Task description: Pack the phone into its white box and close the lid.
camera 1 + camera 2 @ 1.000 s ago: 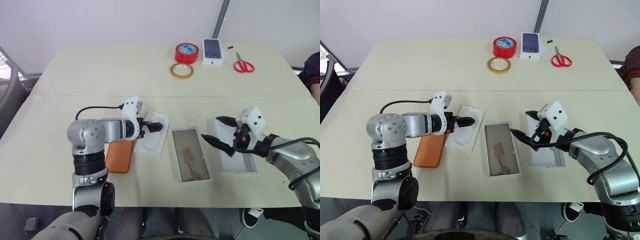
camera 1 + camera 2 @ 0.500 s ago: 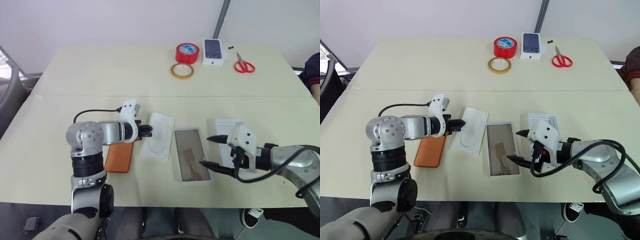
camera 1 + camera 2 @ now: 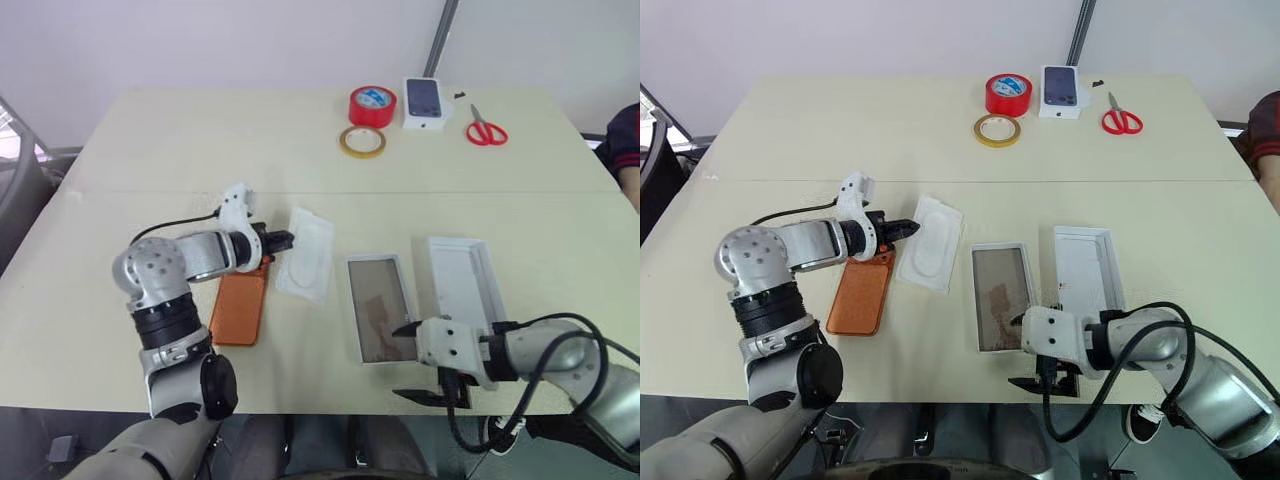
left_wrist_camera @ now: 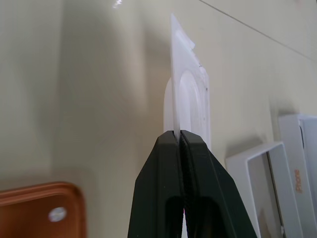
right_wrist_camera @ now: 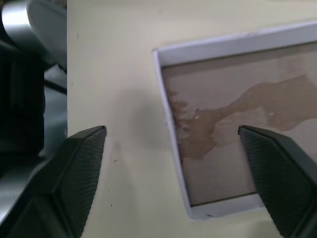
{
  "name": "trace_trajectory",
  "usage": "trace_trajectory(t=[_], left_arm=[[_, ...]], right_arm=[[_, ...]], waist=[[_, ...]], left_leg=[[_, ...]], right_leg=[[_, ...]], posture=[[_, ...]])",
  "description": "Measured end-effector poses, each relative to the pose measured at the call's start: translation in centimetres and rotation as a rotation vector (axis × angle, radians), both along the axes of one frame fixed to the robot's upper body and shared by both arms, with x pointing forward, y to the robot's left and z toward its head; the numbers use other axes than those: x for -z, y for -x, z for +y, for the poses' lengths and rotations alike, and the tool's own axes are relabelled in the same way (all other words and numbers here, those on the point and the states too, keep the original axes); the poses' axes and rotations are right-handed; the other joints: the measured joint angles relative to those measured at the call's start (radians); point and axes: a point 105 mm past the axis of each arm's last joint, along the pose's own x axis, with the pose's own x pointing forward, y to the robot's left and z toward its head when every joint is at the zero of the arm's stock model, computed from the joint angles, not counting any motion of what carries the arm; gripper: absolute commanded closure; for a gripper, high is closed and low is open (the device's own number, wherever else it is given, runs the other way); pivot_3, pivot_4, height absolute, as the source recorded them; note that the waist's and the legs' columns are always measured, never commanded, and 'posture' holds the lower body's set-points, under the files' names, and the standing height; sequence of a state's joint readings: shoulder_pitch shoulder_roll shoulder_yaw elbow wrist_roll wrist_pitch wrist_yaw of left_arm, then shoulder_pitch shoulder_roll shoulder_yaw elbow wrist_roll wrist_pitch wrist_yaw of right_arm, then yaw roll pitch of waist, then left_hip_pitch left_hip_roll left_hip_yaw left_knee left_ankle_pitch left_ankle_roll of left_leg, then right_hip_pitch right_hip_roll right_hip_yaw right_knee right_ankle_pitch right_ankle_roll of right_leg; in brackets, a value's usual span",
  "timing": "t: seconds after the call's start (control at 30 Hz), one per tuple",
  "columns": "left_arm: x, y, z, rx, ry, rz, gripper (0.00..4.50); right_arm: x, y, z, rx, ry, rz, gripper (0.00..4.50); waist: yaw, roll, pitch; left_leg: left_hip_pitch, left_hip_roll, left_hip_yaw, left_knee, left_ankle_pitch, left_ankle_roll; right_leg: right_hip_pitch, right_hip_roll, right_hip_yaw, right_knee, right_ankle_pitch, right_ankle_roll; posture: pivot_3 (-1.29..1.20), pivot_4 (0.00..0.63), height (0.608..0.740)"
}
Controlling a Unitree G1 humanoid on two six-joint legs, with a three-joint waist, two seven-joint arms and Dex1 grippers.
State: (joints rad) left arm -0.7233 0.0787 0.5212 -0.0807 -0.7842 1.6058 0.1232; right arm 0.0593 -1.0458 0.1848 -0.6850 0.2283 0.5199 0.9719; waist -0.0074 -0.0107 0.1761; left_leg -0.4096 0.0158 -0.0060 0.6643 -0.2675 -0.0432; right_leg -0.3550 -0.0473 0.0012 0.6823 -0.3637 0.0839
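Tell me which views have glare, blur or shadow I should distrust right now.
Left wrist view: the left gripper fingers are soft up close, the moulded insert they pinch is sharper; a glare spot on the table. Right wrist view: both fingertips and the box are fairly sharp. Head views: even light with faint shadows.

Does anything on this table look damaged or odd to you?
Yes. The white cardboard box, lying open side up in the middle, has a torn, blotchy brown patch inside. Also, the left gripper pinches the thin white moulded insert, tilting it off the table.
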Motion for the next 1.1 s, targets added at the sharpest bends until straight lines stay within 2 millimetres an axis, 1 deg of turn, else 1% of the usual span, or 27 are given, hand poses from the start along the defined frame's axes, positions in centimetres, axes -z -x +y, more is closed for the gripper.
trace_trajectory(t=[0.07,0.17,0.2,0.23,0.4,0.53,0.7,0.77,0.83,0.93,1.07,1.1], left_arm=[[-0.1,0.0,0.3,-0.015,0.012,0.001,4.5],[-0.1,0.0,0.5,-0.03,0.03,0.002,4.5],[-0.1,-0.1,0.6,-0.038,0.035,0.004,4.5],[-0.1,0.0,0.6,-0.043,0.05,0.007,4.5],[-0.4,-0.1,0.5,-0.063,0.125,0.015,4.5],[-1.3,-0.4,0.6,-0.089,0.212,-0.001,4.5],[-3.1,-1.2,1.3,-0.134,0.288,-0.033,4.5],[-3.2,-1.2,1.4,-0.135,0.293,-0.036,4.5],[-3.4,-1.2,1.1,-0.128,0.298,-0.036,4.5],[-3.5,-1.2,0.7,-0.119,0.302,-0.038,4.5],[-3.5,-1.1,-0.6,-0.084,0.308,-0.032,4.5],[-3.5,-1.0,-1.0,-0.073,0.305,-0.031,4.5]], right_arm=[[0.2,-0.2,-0.1,0.002,0.015,-0.011,2.34],[0.0,-0.7,0.0,-0.001,0.027,-0.039,3.98],[0.0,-0.8,-0.1,0.001,0.032,-0.046,4.45],[0.0,-1.0,0.0,0.002,0.03,-0.051,4.48],[-0.7,-2.6,0.1,0.028,0.019,-0.108,4.48],[-1.1,-4.2,0.1,0.038,0.03,-0.185,4.48],[-1.5,-6.5,1.0,-0.003,0.051,-0.295,4.48],[-1.4,-7.2,1.5,-0.028,0.059,-0.31,4.48],[-1.2,-7.4,2.2,-0.051,0.054,-0.302,4.48],[-1.2,-7.5,3.0,-0.064,0.03,-0.278,3.59],[-1.8,-7.6,3.3,-0.018,-0.039,-0.223,1.57],[-2.3,-7.6,3.2,-0.002,-0.058,-0.22,1.57]], waist=[[0.0,0.0,0.0],[0.002,0.0,0.0],[0.003,0.0,0.0],[0.003,-0.001,0.0],[0.003,-0.001,0.0],[0.009,-0.002,0.0],[0.013,-0.003,0.0],[0.015,-0.003,0.0],[0.019,-0.004,0.0],[0.02,-0.004,0.0],[0.02,-0.004,0.0],[0.02,-0.004,0.0]], left_leg=[[0.0,0.0,0.0,0.0,0.0,0.0],[0.0,0.0,0.0,0.0,0.0,0.0],[0.0,0.0,0.0,0.0,0.0,-0.001],[0.0,0.0,0.0,0.0,0.0,-0.001],[0.0,0.0,0.0,0.0,0.0,-0.001],[0.0,0.0,0.0,0.0,0.0,-0.001],[0.0,0.0,0.0,0.0,0.001,-0.001],[0.0,0.0,0.0,0.0,0.001,-0.001],[0.0,0.0,0.0,0.0,0.001,-0.002],[0.0,0.0,0.0,0.001,0.001,-0.002],[0.0,0.0,0.0,0.001,0.001,-0.002],[0.0,0.0,0.0,0.001,0.001,-0.002]], right_leg=[[0.0,0.0,0.0,0.0,0.0,0.0],[0.0,0.0,0.0,0.0,0.0,0.0],[0.0,0.0,0.0,0.0,0.0,0.0],[0.0,0.0,0.0,0.0,0.0,0.0],[0.0,0.0,0.0,0.0,0.0,0.0],[0.0,0.0,0.0,0.0,0.0,0.0],[-0.001,0.0,0.0,0.0,0.0,0.0],[-0.001,0.0,0.0,0.0,0.0,0.0],[-0.001,0.0,-0.001,0.0,0.0,0.0],[0.0,-0.001,-0.001,0.0,0.0,0.0],[0.0,-0.001,-0.001,0.0,0.0,0.0],[0.0,-0.001,-0.001,0.0,0.0,0.0]], posture=[[0.0,0.15,0.74],[0.0,0.15,0.74],[0.0,0.15,0.74],[0.0,0.15,0.74],[0.0,0.15,0.74],[0.0,0.15,0.74],[0.0,0.15,0.74],[0.0,0.15,0.74],[0.0,0.15,0.74],[0.0,0.15,0.74],[0.0,0.15,0.74],[0.0,0.15,0.74]])
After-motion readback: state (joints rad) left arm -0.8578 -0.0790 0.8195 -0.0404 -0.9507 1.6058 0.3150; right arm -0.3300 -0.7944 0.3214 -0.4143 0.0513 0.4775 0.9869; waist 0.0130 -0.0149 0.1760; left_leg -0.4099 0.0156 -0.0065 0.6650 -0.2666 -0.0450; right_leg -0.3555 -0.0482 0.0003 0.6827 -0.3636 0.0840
